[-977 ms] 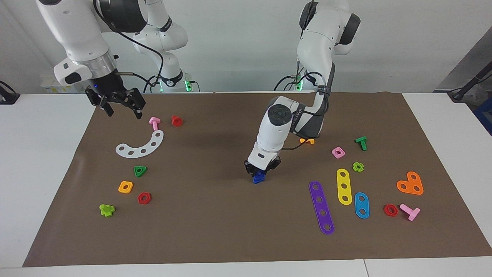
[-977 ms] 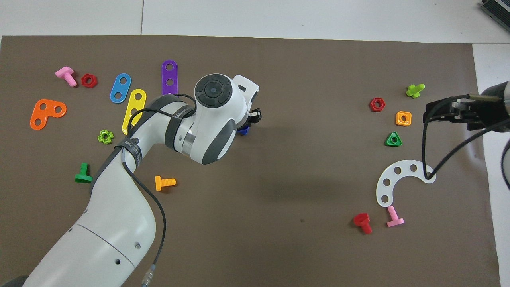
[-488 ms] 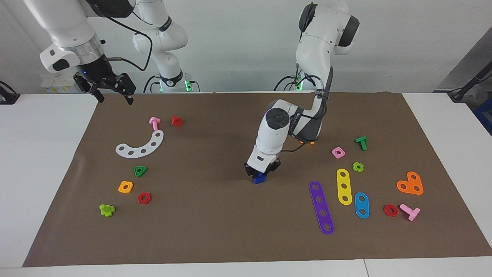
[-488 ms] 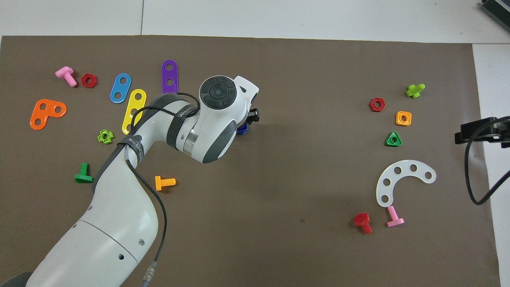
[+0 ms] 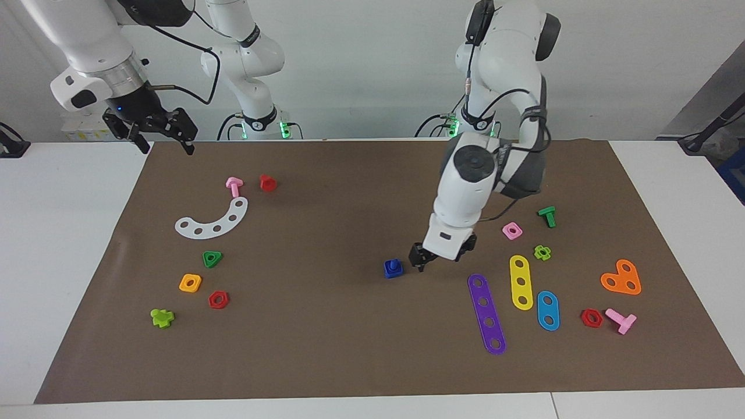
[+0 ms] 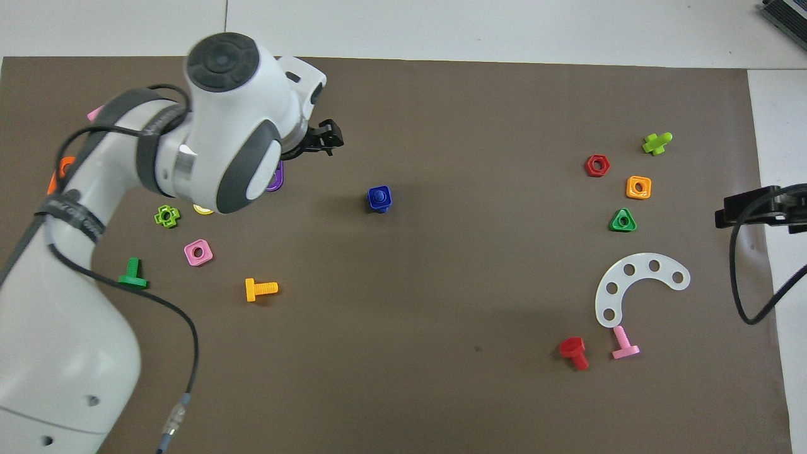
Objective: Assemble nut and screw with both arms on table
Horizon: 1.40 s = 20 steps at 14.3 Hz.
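At the paper's middle, the nut (image 5: 393, 269) lies flat on the table (image 5: 70, 244) with the screw (image 5: 394, 263) seated in its hole, shaft end up, long axis vertical; nothing grips them.

Going left to right in the facing view, all placed from the nut:
- Right gripper (image 5: 156, 131): raised over the paper's corner at the right arm's end, jaws spread, empty. A second ago it hung about as high, a little further in over the paper.
- White arc (image 5: 212, 220), green triangle nut (image 5: 212, 258), orange nut (image 5: 190, 283): well apart, toward the right arm's end.
- Left gripper (image 5: 428, 256): raised above the table, off from the nut toward the left arm's end, jaws parted, empty. A second ago it was clamped on the blue pair.
- Purple strip (image 5: 486, 313): near, toward the left arm's end. Open paper around the nut.
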Each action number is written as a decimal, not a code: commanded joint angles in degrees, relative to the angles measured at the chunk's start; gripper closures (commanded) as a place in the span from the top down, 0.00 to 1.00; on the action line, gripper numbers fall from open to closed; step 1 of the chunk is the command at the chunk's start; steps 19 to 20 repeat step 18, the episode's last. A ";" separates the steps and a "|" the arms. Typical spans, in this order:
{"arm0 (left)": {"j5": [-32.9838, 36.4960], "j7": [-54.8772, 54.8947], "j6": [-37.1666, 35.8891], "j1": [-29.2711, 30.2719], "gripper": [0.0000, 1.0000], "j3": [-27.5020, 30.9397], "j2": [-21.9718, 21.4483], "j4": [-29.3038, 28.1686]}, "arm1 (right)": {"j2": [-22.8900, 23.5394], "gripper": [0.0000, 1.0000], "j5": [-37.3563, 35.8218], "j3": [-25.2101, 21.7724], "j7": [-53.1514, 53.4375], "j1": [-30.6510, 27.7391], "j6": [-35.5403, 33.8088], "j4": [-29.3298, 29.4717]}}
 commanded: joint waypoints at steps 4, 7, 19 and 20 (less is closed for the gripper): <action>-2.97 28.99 -14.39 16.80 1.00 -0.21 -12.81 -7.98 | -0.33 1.00 -0.43 5.65 -1.61 -6.93 1.15 -0.68; -2.52 32.54 -14.13 21.13 1.00 -0.03 -17.73 -10.19 | 0.11 1.00 -0.43 8.13 -1.61 -9.75 1.68 -0.68; -2.44 32.63 -13.87 21.92 1.00 0.06 -24.77 -8.96 | -0.07 1.00 -0.25 9.19 -0.38 -10.11 1.77 -0.94; -2.44 32.63 -13.87 21.92 1.00 0.06 -24.77 -8.96 | -0.07 1.00 -0.25 9.19 -0.38 -10.11 1.77 -0.94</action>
